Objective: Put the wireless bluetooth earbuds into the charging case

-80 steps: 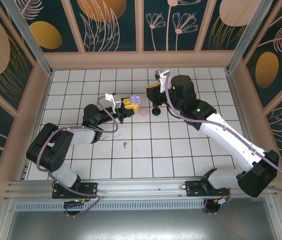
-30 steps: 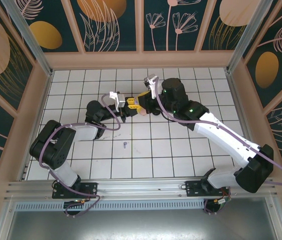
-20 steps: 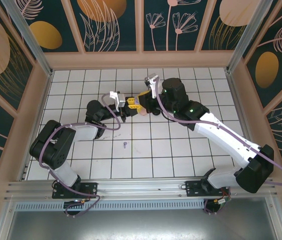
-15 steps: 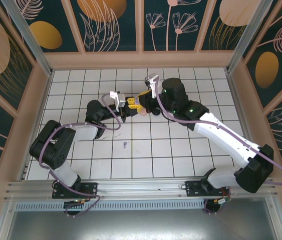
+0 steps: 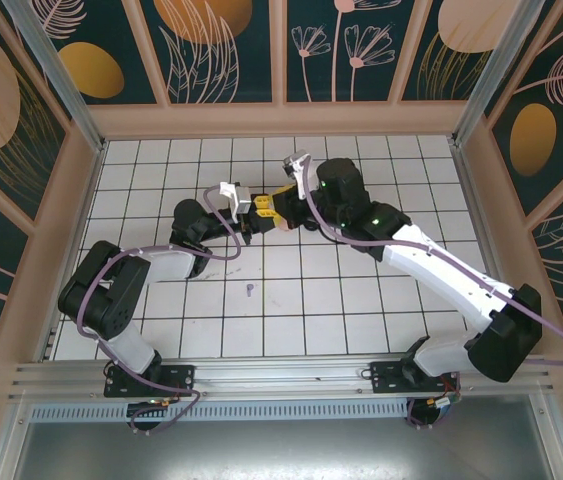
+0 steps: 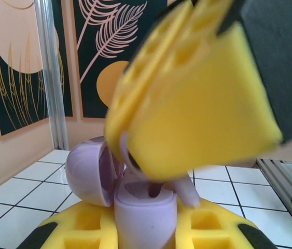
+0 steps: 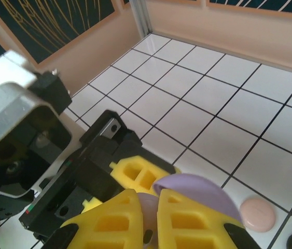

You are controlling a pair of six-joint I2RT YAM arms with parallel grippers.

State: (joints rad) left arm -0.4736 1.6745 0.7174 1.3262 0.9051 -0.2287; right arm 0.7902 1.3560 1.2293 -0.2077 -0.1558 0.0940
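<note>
Left jaws clamped on open purple case, lid hinged aside — right jaws pinch purple earbud above, stem slanting down toward case.

White-shelled left arm and right arm have black joints and purple cables. Fingers are yellow, pocketed blocks.

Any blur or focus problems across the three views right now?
Left wrist: the right gripper's fingers loom close and blurred; the purple case below is soft, the wall behind sharper. Right wrist: mostly sharp, the purple case crisp. Top external: evenly lit, sharp, no glare.
</note>
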